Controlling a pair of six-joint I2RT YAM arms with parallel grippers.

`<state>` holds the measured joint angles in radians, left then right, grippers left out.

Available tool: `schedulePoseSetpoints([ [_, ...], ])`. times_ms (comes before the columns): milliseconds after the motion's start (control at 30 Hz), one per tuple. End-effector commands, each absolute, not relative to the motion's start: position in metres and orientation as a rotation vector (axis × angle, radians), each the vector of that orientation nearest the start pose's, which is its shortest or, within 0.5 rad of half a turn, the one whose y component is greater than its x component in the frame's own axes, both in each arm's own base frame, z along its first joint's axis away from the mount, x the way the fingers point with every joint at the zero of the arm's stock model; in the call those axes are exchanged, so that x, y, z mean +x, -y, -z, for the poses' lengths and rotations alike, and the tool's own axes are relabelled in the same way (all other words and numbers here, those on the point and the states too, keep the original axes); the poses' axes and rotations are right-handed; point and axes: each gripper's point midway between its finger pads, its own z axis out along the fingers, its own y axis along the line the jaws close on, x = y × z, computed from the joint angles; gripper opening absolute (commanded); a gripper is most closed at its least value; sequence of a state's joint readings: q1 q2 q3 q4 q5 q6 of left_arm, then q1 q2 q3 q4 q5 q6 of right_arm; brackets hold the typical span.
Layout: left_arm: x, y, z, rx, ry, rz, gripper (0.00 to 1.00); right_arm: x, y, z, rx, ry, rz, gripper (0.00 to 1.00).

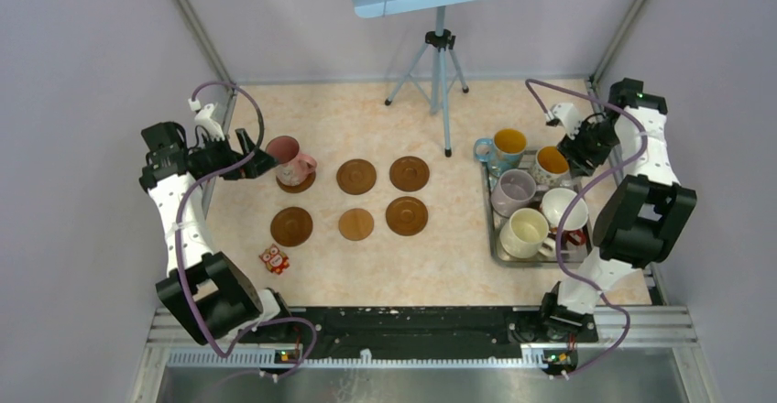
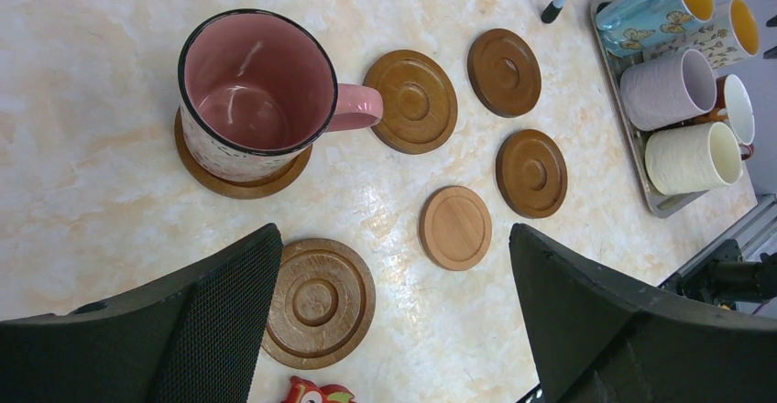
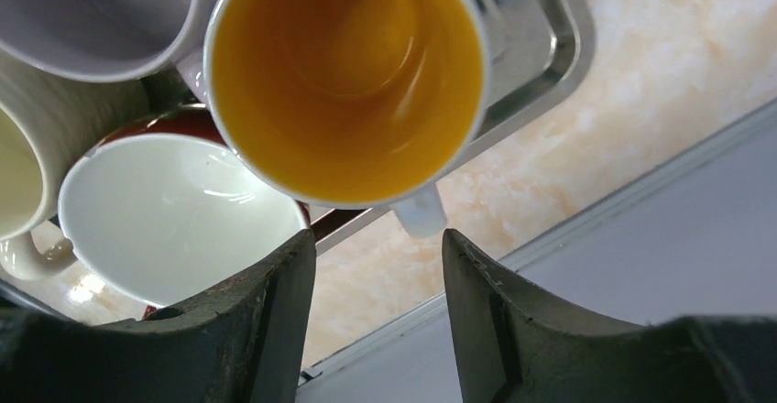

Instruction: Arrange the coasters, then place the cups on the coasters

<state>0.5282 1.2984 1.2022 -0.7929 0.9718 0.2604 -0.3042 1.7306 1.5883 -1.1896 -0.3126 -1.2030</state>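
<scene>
Steel tray [image 1: 491, 224], five cups [image 1: 524, 232] inside

Red owl [image 1: 273, 258], steel tray [image 1: 488, 203] — tripod [image 1: 440, 73] behind.

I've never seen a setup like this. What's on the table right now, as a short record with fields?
coasters: six, two rows of three
pink mug: stands on the back-left coaster
tray: at the right, five mugs inside
left end effector: open, beside the pink mug, holding nothing
right end effector: open, over the patterned mug in the tray, holding nothing
owl figure: by the front-left coaster
</scene>
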Motion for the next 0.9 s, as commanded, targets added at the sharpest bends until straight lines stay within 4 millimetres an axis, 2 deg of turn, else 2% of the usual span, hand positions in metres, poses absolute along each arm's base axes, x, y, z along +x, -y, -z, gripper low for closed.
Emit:
schedulePoseSetpoints([
  [0,0.313,-0.018,-0.25,0.155,-2.054,0.714,0.99,0.348,0.096,-0.148,-1.405,-2.362,-0.033,0.53],
  [333,0.314,-0.018,-0.248,0.147,-2.058,0.72,0.99,0.366,0.098,-0.132,-1.424,-2.325,-0.036,0.54],
  [533,0.314,-0.018,-0.247,0.142,-2.06,0.721,0.99,0.362,0.089,-0.121,-1.436,-2.307,-0.115,0.55],
  [867,0.314,-0.017,-0.248,0.136,-2.056,0.73,0.99,0.367,0.086,-0.109,-1.391,-2.316,-0.166,0.45],
])
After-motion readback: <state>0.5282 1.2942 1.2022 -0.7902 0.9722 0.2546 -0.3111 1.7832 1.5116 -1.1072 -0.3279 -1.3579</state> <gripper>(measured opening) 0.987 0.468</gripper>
